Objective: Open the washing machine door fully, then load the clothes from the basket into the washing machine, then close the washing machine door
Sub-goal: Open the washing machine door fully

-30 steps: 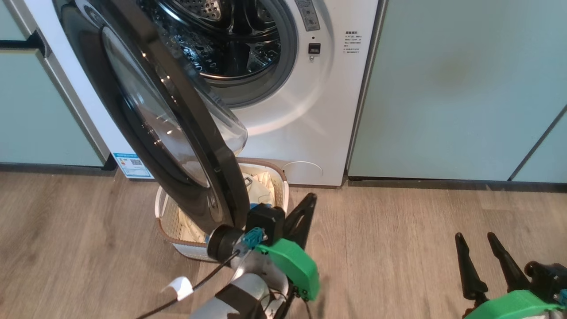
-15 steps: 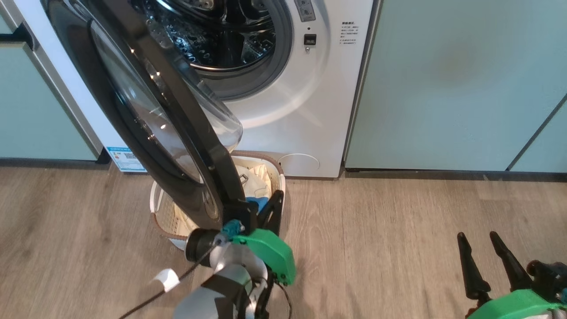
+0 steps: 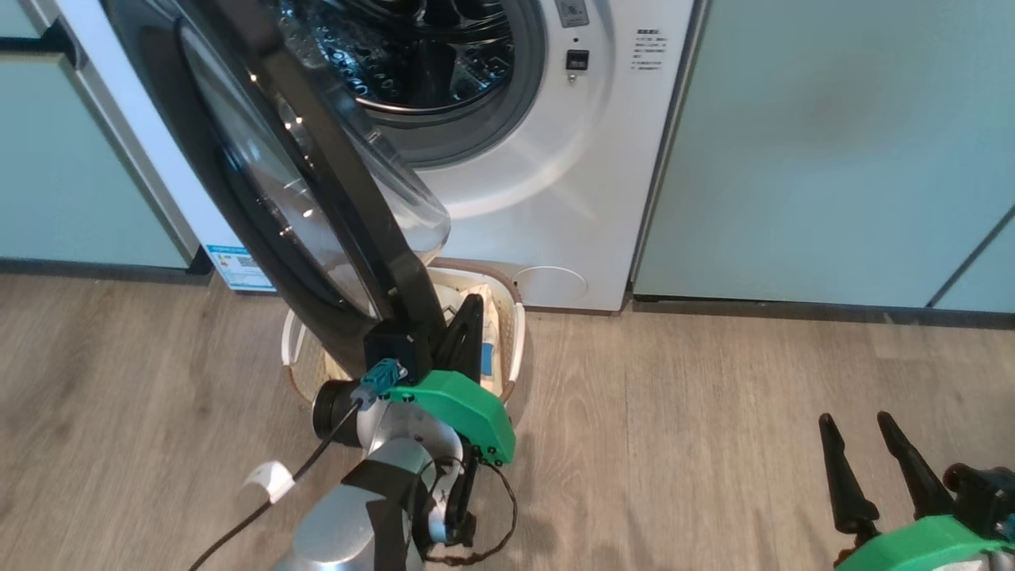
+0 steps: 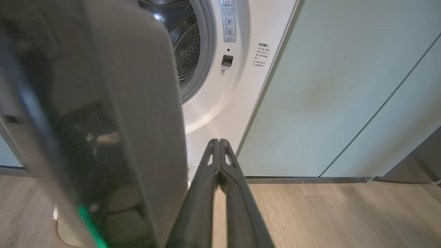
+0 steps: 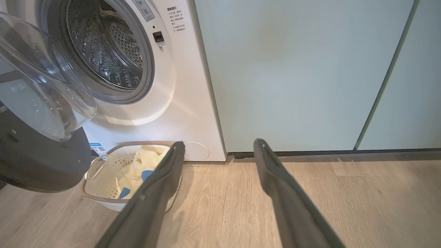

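Head view: large round washing machine door [image 3: 317,182] with wide glossy black rim and bulging clear glass bowl, swung out to the left and leaning over small rectangular cream perforated plastic basket [image 3: 519,333] with brown rim. Basket on wood-plank floor [image 3: 714,444], close against the foot of white front-loading washing machine [image 3: 555,206], half hidden by door and arm. Inside, soft cream-yellow clothes [image 3: 497,317] with blue patches. Over the basket, left gripper [image 3: 473,305], just beside the door's lower edge, contact unclear; long dark fingers pressed together, nothing between. At lower right, right gripper [image 3: 855,420] above bare floor, well apart from the basket.

Left wrist view: fingers flat together, pointing at the washer's lower front. Door blurred, close on the left, blocking most of the opening. Smooth pale green cabinet [image 4: 327,86] on the right.

Right wrist view: fingers spread wide, empty. Basket and clothes partly behind the left finger. Round grey gasket [image 5: 150,75] and perforated steel drum [image 5: 103,51] exposed.
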Robot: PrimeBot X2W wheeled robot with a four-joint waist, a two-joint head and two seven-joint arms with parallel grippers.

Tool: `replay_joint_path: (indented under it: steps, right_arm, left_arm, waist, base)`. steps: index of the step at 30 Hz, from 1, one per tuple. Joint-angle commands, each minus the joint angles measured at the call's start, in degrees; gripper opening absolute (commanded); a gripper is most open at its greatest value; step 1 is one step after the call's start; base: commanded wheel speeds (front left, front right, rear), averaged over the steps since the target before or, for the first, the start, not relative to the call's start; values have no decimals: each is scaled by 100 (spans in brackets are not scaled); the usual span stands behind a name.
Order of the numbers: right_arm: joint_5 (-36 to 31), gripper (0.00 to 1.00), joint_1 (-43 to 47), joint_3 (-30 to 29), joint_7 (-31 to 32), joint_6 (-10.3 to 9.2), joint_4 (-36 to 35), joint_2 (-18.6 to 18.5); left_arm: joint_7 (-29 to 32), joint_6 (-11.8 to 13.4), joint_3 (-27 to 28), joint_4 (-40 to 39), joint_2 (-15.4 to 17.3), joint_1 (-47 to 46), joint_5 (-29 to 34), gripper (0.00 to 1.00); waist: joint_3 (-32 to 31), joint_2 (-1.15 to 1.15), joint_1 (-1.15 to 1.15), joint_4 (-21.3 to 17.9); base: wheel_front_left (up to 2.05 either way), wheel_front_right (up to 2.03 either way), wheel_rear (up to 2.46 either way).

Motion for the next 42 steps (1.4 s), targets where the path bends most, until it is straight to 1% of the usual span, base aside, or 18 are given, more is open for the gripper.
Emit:
replay_joint_path:
  steps: [1, 19, 25, 37, 42]
  right_arm:
    - [-42, 100, -276, 71, -56, 3, -171, -141]
    - [-36, 100, -221, 94, -56, 3, -121, -113]
    - [-30, 100, -202, 98, -56, 3, -118, -90]
    - [-22, 100, -137, 91, -56, 3, -80, -10]
    - [-19, 100, -117, 99, -56, 3, -85, 8]
  left_arm:
    - [-60, 15, 274, -193, 43, -197, 80, 0]
    - [-61, -55, 204, -254, 43, 78, 117, 0]
    - [-61, -87, 271, -201, 43, 190, 211, 0]
    - [-61, -298, 387, -201, 56, 490, 293, 0]
    - [-61, -403, 439, -264, 197, 579, 278, 0]
  waist:
    - [5, 0, 0, 57]
    - [-143, 0, 0, 660]
    - [-188, 0, 0, 843]
    - [-313, 0, 0, 1206]
    - [-362, 0, 0, 1356]
  base:
    - [0, 0, 0]
    - [0, 0, 0]
    - [0, 0, 0]
    - [0, 0, 0]
    - [0, 0, 0]
